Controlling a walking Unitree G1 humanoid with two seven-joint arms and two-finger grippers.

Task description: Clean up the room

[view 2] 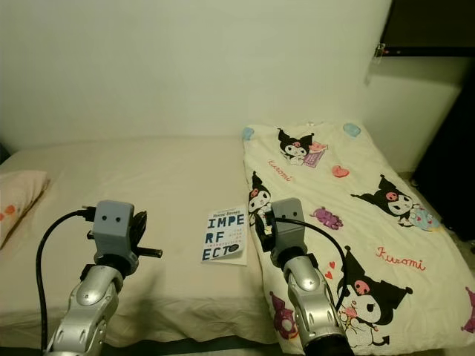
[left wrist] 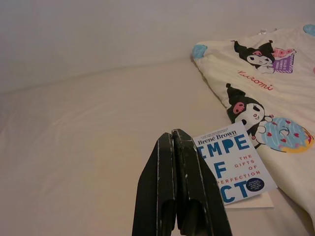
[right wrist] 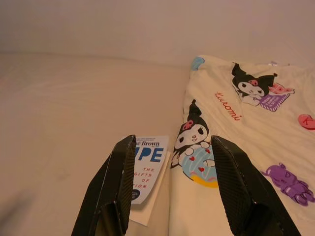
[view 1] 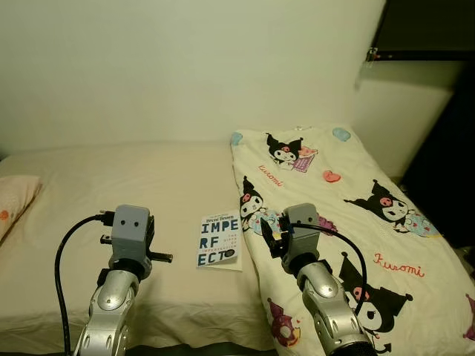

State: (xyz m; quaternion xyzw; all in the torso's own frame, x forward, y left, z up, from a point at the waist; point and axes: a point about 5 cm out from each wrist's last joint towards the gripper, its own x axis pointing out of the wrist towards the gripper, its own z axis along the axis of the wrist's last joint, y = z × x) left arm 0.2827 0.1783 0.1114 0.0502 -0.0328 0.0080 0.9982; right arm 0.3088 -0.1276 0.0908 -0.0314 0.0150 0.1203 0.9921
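A white paperback book [view 1: 220,241] with blue letters lies flat on the beige bed [view 1: 111,193], right beside the edge of a cream cartoon-print blanket [view 1: 356,215]. My right gripper [right wrist: 172,147] hovers open above the blanket's near edge, with the book [right wrist: 147,167] and the blanket [right wrist: 236,123] seen between its fingers [right wrist: 114,187]. My left gripper [left wrist: 172,140] is shut and empty, held over the bare sheet to the left of the book [left wrist: 234,164].
A pink pillow [view 1: 13,200] lies at the bed's left end. A pale wall [view 1: 185,67] backs the bed. A dark shelf or furniture edge [view 1: 423,44] stands at the upper right, with dark floor [view 1: 445,170] past the blanket.
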